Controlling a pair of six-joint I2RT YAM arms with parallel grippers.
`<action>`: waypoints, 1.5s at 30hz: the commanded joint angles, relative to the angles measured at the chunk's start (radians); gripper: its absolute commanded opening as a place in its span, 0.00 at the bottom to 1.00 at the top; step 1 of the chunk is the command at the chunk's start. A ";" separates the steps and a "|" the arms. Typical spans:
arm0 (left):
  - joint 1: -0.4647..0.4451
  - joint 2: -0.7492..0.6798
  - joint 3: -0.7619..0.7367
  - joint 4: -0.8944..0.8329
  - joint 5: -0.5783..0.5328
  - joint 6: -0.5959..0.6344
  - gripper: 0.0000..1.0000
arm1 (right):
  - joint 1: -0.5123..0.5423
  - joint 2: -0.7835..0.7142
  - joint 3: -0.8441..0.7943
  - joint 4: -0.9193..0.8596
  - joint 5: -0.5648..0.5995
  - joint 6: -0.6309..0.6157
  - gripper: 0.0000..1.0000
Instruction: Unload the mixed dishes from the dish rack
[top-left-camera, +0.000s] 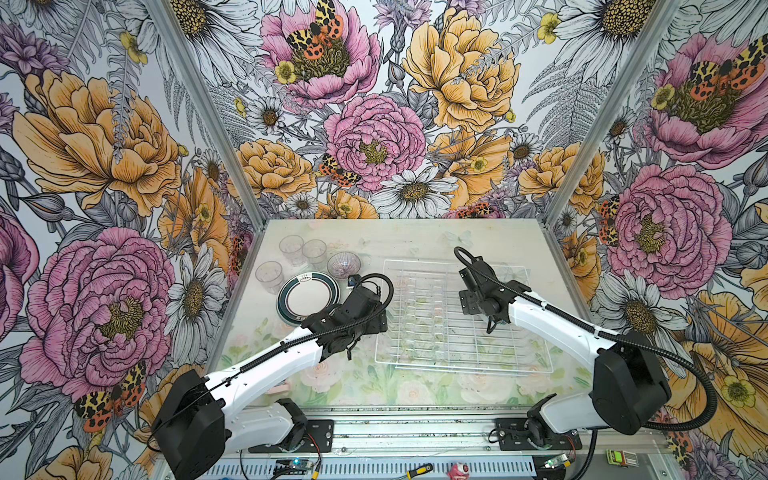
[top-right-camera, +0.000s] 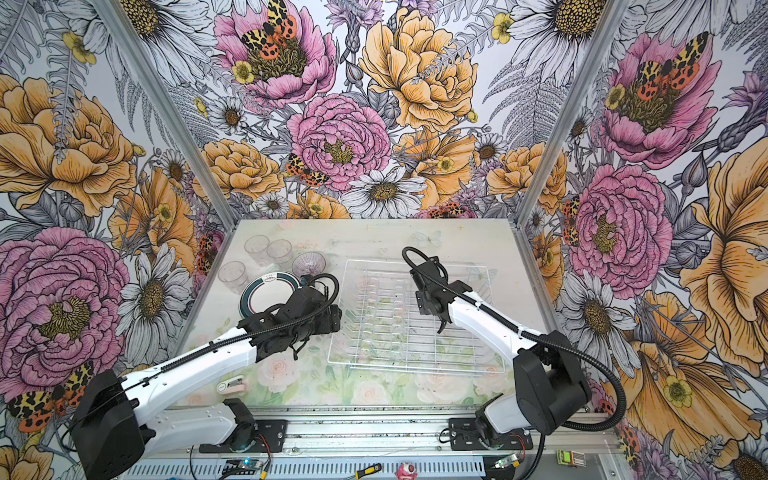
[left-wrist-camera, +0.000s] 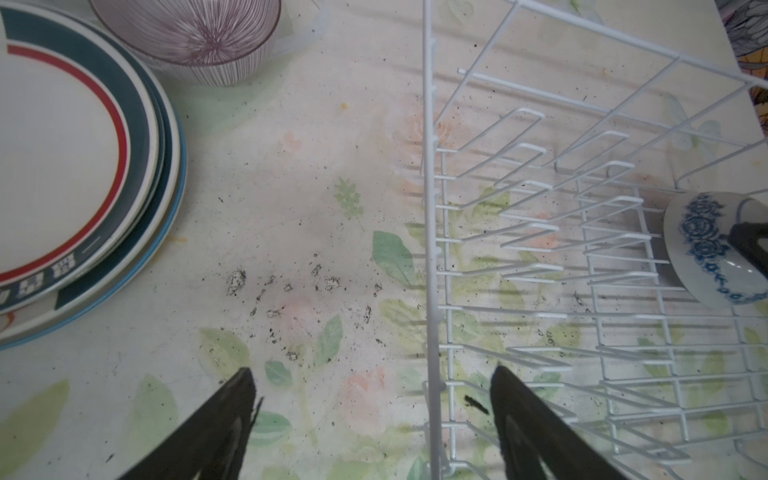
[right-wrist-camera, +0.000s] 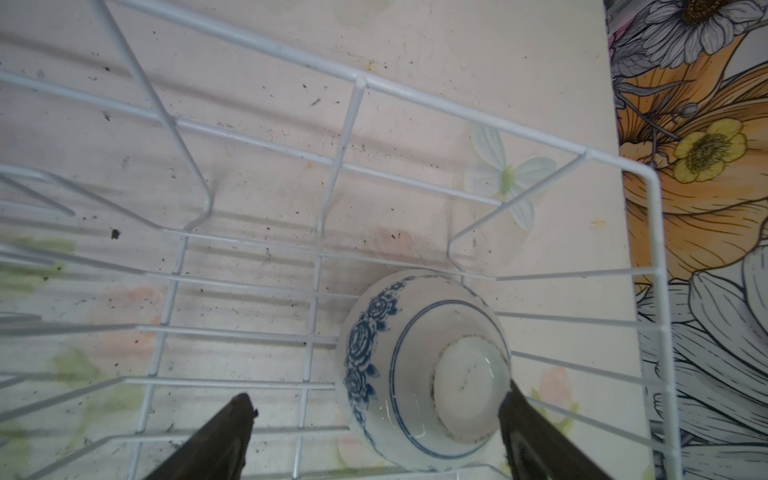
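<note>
i see left gripper (left-wrist-camera: 372, 370) spread wide, empty, over rack (left-wrist-camera: 431, 249) edge. right gripper (right-wrist-camera: 378, 390) wide too, around upturned bowl (right-wrist-camera: 419, 374), no grip. plates (top-left-camera: 309, 297) at rack's 9 o'clock.

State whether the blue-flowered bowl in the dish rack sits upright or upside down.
Upside down: the bowl in the dish rack turns its foot ring and base up toward the right wrist view.

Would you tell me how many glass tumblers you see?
3, on the table left of the dish rack: two tumblers at the back, one tumbler nearer, beside the plates.
</note>
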 joint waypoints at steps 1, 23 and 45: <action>0.032 -0.010 -0.013 0.079 0.020 0.045 0.99 | 0.021 0.032 0.030 -0.056 0.060 0.019 0.93; 0.128 0.120 0.041 0.199 0.107 0.121 0.99 | 0.095 0.329 0.131 -0.186 0.422 0.074 0.96; 0.139 0.115 0.041 0.232 0.095 0.147 0.99 | 0.057 0.386 0.098 -0.217 0.427 0.089 0.98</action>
